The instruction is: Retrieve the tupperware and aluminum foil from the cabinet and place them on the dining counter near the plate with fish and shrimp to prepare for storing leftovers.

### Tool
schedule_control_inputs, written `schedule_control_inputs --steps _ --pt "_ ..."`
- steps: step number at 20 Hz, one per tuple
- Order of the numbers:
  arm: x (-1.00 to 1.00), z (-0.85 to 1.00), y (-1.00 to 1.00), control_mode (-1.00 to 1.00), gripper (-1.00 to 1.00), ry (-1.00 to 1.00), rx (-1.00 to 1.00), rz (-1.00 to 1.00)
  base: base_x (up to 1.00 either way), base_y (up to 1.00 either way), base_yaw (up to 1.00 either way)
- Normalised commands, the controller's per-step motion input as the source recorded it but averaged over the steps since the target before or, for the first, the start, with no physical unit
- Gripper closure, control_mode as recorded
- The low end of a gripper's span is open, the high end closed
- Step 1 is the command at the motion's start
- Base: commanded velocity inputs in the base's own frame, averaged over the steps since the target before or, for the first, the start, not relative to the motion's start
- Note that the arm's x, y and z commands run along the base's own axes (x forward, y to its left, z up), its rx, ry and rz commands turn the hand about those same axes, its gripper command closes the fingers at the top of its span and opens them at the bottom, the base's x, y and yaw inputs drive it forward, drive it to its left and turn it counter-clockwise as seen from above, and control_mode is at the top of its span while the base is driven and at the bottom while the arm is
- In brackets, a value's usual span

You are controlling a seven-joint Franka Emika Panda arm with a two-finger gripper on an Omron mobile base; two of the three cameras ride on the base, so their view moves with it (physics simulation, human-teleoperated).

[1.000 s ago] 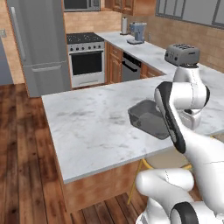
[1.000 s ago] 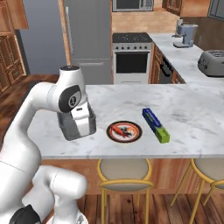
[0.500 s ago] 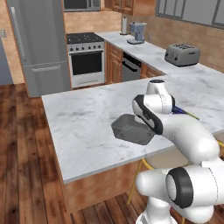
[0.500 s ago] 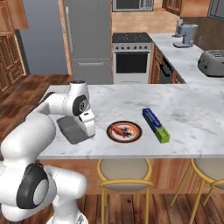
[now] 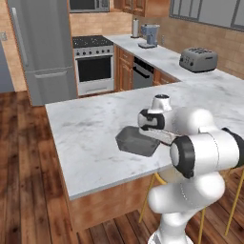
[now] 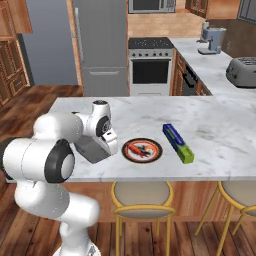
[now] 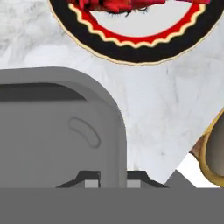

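Marble of the dining counter (image 6: 235,145) spreads broad under everything else. Next in size, the tupperware (image 5: 137,140) sits low over the slab near its front edge, tilted in the right base view, with its open side facing up in the left base view; there its long axis runs roughly along that edge. In the hand view its rounded corner lies just short of the plate with fish and shrimp (image 6: 142,149), apart from the dark rim. The aluminum foil (image 6: 177,143) lies flat beyond the plate, its long axis running from the counter's middle toward the stool side. The gripper (image 7: 112,177) is clenched on the tupperware's rim, one fingertip (image 7: 92,178) either side of the wall.
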Motion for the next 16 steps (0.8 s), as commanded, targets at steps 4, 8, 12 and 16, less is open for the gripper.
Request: schedule_control_inputs --steps 4,8,12,16 --pt "0.82 -0.51 -0.11 -1.0 1.0 0.0 0.06 0.06 0.0 0.0 0.0" --pt "0.73 -0.51 -0.26 -1.0 1.0 0.0 0.07 0.02 0.0 0.0 0.0" --pt "0.7 -0.49 -0.16 -1.0 1.0 0.0 0.05 0.03 0.0 0.0 0.0" --pt "0.29 -0.13 0.01 -1.0 -1.0 0.0 0.0 0.02 0.0 0.0 0.0"
